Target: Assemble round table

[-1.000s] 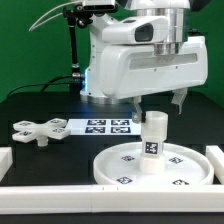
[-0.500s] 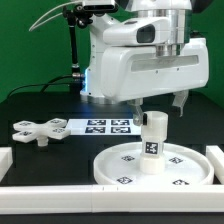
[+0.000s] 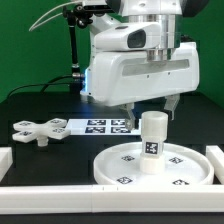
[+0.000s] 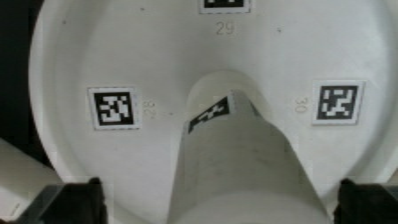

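Observation:
The short white post [image 3: 152,143] stands upright in the middle of the large round disc [image 3: 120,168] at the front of the table. My gripper [image 3: 158,108] hangs just above the post's top, open, with one finger on each side and nothing held. In the wrist view the post [image 4: 222,150] fills the middle, the disc [image 4: 107,60] with its tags lies around it, and the dark fingertips [image 4: 79,204] stand apart at the edges. The four-armed cross piece [image 3: 30,130] lies flat at the exterior view's left.
The marker board [image 3: 100,126] lies behind the disc, between it and the robot base. White border rails run along the front [image 3: 60,192] and the right side [image 3: 215,155]. The arm's large white body hangs over the back of the disc.
The arm has come down a little, and the fingers now sit lower, off the sides of the post. The post, disc and cross piece have not moved.

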`<state>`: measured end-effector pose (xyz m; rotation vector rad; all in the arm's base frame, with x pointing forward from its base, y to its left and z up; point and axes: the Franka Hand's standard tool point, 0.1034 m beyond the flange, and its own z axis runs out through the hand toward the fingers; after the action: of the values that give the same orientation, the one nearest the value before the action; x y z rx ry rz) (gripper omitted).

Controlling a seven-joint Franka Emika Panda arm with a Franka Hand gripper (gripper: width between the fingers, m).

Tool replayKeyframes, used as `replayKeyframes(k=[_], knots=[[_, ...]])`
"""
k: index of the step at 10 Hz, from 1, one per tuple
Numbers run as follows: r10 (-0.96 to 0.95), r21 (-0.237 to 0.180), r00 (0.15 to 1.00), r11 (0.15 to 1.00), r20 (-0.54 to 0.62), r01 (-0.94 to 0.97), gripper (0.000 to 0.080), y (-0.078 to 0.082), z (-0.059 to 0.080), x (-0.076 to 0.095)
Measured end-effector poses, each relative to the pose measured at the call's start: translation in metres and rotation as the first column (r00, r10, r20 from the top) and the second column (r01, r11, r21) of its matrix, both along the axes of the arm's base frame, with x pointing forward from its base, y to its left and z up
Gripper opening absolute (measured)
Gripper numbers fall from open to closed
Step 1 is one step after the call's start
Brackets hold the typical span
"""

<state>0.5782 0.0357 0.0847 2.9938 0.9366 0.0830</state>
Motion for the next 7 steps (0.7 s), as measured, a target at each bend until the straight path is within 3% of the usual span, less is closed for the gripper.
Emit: replayKeyframes(k=[1,3,7], knots=[[0.001,0.000,1.000,1.000,0.000,-0.001,0.0649,0.0007,-0.0001,-0.0001],[0.006,0.001,1.000,1.000,0.001,-0.006,0.0405,0.0042,0.0003,0.0003],[-0.011,0.002,1.000,1.000,0.000,0.011,0.0407,0.0041,0.0001,0.0001]])
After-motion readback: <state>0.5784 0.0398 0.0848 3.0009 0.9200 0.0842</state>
